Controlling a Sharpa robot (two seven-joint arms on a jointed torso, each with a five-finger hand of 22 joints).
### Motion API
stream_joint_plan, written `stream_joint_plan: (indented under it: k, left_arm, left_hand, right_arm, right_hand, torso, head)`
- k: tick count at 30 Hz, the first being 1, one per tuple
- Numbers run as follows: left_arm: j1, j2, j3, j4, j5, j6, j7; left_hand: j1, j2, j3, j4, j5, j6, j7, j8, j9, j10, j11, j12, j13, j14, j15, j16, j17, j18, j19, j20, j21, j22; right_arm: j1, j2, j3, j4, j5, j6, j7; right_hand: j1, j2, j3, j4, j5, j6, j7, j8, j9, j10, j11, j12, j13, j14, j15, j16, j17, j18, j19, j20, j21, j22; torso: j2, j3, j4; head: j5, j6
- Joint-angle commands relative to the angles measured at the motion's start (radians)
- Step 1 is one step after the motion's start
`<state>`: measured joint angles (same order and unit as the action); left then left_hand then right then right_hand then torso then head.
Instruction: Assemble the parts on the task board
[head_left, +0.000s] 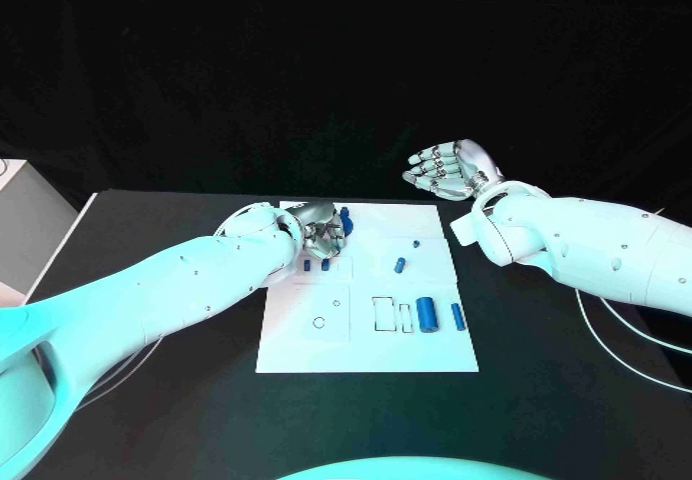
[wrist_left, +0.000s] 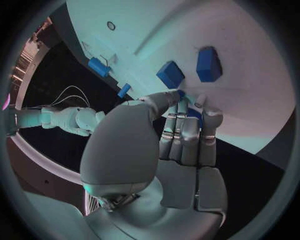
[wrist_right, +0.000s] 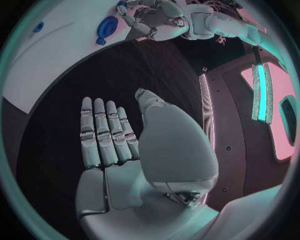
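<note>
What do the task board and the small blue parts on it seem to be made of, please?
Task board: looks like matte white plastic or painted sheet, flat with thin outlines, no glare. Blue parts: probably moulded plastic, evenly coloured with a soft sheen. Neither can be told for certain.

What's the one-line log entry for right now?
left hand: fingers down on a blue part, far-left of task board | right hand: open, raised off the board | blue cylinders: lying on board
</note>
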<state>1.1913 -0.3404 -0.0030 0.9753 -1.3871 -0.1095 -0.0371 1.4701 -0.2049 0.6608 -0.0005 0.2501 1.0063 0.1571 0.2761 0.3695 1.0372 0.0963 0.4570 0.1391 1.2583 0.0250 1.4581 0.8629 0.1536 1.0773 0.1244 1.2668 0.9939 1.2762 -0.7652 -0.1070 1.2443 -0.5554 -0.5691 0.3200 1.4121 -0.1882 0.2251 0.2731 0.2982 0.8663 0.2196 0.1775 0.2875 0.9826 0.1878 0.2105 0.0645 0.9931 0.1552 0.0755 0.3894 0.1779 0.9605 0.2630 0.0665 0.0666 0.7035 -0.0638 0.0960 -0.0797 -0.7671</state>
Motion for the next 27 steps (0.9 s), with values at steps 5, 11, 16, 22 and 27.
stream_joint_plan:
  k: [5, 11, 16, 22, 27]
  left_arm:
    - [-0.001, -0.023, 0.009, 0.035, 0.043, -0.070, 0.039]
    - [-0.001, -0.056, 0.041, 0.076, 0.087, -0.051, 0.031]
    - [0.000, -0.085, 0.066, 0.108, 0.110, -0.033, 0.021]
    - [0.000, -0.106, 0.078, 0.112, 0.116, 0.005, 0.003]
    - [0.000, -0.105, 0.081, 0.089, 0.106, 0.033, -0.007]
  left_hand:
    - [-0.008, 0.008, 0.006, -0.005, 0.005, 0.013, -0.001, -0.002, 0.002, 0.012, -0.003, -0.001, 0.007, 0.010, 0.000, 0.004, 0.002, -0.010, 0.012, -0.002, 0.008, 0.009]
    - [-0.011, 0.008, 0.006, -0.005, 0.004, 0.014, -0.001, -0.003, 0.002, 0.013, -0.003, -0.002, 0.007, 0.011, -0.001, 0.004, 0.001, -0.010, 0.010, -0.002, 0.007, 0.006]
    - [-0.015, 0.007, 0.005, -0.004, 0.004, 0.014, -0.001, -0.004, 0.002, 0.013, -0.003, -0.004, 0.007, 0.012, -0.001, 0.003, -0.001, -0.010, 0.009, -0.002, 0.007, 0.006]
    - [-0.016, 0.006, 0.005, -0.004, 0.004, 0.014, -0.001, -0.005, 0.002, 0.013, -0.003, -0.005, 0.007, 0.011, -0.001, 0.003, -0.003, -0.010, 0.010, -0.002, 0.007, 0.006]
    - [-0.018, 0.006, 0.005, -0.004, 0.004, 0.014, -0.001, -0.005, 0.002, 0.012, -0.003, -0.006, 0.007, 0.010, -0.001, 0.002, -0.005, -0.010, 0.009, -0.002, 0.007, 0.005]
  right_arm:
    - [0.000, -0.001, 0.001, 0.001, -0.006, 0.005, 0.014]
    - [0.000, -0.003, 0.001, 0.001, -0.006, 0.005, 0.015]
    - [0.000, -0.007, 0.001, 0.001, -0.005, 0.005, 0.015]
    - [0.000, -0.009, 0.000, 0.001, -0.005, 0.005, 0.014]
    - [0.000, -0.010, 0.000, 0.002, -0.005, 0.005, 0.014]
  right_hand:
    - [0.005, 0.004, 0.003, -0.002, 0.004, 0.011, 0.027, -0.006, -0.001, 0.008, 0.000, -0.004, 0.000, -0.004, -0.003, -0.003, -0.003, 0.007, -0.007, 0.000, 0.001, -0.001]
    - [0.005, 0.004, 0.003, -0.002, 0.004, 0.011, 0.027, -0.006, -0.001, 0.008, 0.000, -0.004, 0.000, -0.004, -0.003, -0.003, -0.003, 0.007, -0.007, 0.000, 0.001, -0.001]
    - [0.005, 0.004, 0.003, -0.002, 0.004, 0.011, 0.027, -0.006, -0.001, 0.008, 0.000, -0.004, 0.000, -0.004, -0.003, -0.003, -0.003, 0.007, -0.007, 0.000, 0.001, -0.001]
    - [0.005, 0.004, 0.003, -0.002, 0.004, 0.011, 0.027, -0.006, -0.001, 0.008, 0.000, -0.004, 0.000, -0.004, -0.003, -0.003, -0.003, 0.007, -0.007, 0.000, 0.001, -0.001]
    - [0.004, 0.004, 0.003, -0.001, 0.004, 0.011, 0.027, -0.007, -0.001, 0.009, 0.000, -0.004, 0.000, -0.003, -0.004, -0.002, -0.005, 0.007, -0.007, 0.000, 0.001, -0.001]
  torso:
    - [-0.001, -0.0010, 0.0013]
    - [-0.002, -0.0018, 0.0032]
    - [-0.003, -0.0018, 0.0050]
    - [-0.002, -0.0020, 0.0051]
    - [0.002, -0.0008, 0.0027]
  head:
    - [0.000, 0.003]
    - [0.000, 0.002]
    - [0.002, 0.003]
    - [0.005, 0.004]
    - [0.008, 0.003]
